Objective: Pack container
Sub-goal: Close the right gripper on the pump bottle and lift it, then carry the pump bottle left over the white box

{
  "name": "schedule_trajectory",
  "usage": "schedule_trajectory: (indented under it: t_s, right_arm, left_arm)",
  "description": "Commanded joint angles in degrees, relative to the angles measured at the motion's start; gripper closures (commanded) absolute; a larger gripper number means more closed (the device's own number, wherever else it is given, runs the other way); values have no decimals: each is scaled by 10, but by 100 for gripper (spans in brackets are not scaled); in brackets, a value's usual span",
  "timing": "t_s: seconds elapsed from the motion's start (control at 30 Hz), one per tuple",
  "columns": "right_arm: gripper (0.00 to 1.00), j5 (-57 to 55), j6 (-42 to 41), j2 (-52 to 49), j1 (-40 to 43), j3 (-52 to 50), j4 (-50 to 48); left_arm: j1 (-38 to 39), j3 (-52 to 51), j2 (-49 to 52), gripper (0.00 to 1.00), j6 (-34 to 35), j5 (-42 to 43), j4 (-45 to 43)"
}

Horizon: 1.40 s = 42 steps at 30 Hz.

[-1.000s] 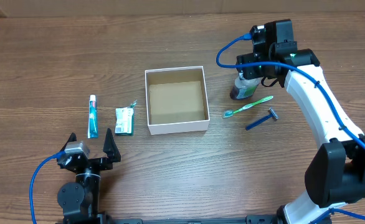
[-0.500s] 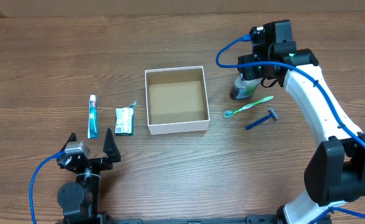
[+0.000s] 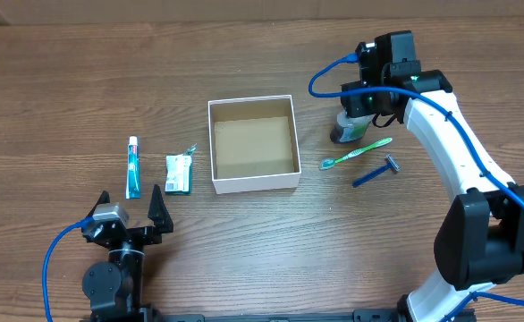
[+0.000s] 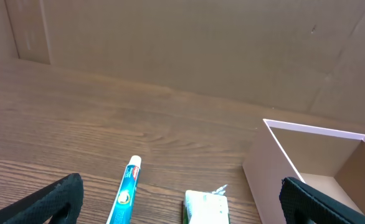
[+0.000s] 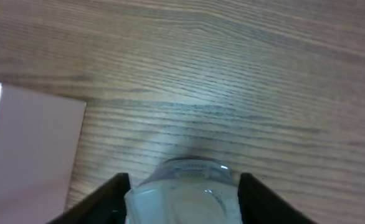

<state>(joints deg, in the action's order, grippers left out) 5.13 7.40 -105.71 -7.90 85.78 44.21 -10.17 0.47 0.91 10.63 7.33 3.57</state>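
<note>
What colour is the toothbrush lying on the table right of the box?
Light green. The toothbrush shows best in the overhead view.

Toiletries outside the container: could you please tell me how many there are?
5: toothpaste and a green packet left of the container; bottle, toothbrush, razor right. None seems hidden.

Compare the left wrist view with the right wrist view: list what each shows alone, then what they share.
Left wrist only: a toothpaste tube and, beside it, a green-and-white packet. Right wrist only: a clear bottle standing between the fingers of the right hand. Both: a white wall of the container and the wooden table.
</note>
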Motion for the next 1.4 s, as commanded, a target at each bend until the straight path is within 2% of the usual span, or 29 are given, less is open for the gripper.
schedule_trajectory:
  t_s: [0.0, 0.07, 0.2, 0.33, 0.97, 1.2, 1.37]
  right_arm:
    - [46, -2, -1, -4, 1, 0, 0]
    - [48, -2, -1, -4, 1, 0, 0]
    - [59, -9, -1, -2, 1, 5, 0]
    - [64, -17, -2, -2, 1, 6, 4]
    - [69, -25, -2, 99, 1, 43, 13]
    - [71, -21, -34, 150, -14, 44, 9]
    - [72, -21, -103, 178, -40, 48, 14]
  left_arm:
    - [-3, -2, -6, 0, 9, 8, 1]
    - [-3, -2, -6, 0, 9, 8, 1]
    - [-3, -2, -6, 0, 9, 8, 1]
    - [-3, -2, -6, 0, 9, 8, 1]
    - [-3, -2, -6, 0, 9, 8, 1]
    - [-3, -2, -6, 0, 9, 8, 1]
    - [-3, -2, -6, 0, 9, 8, 1]
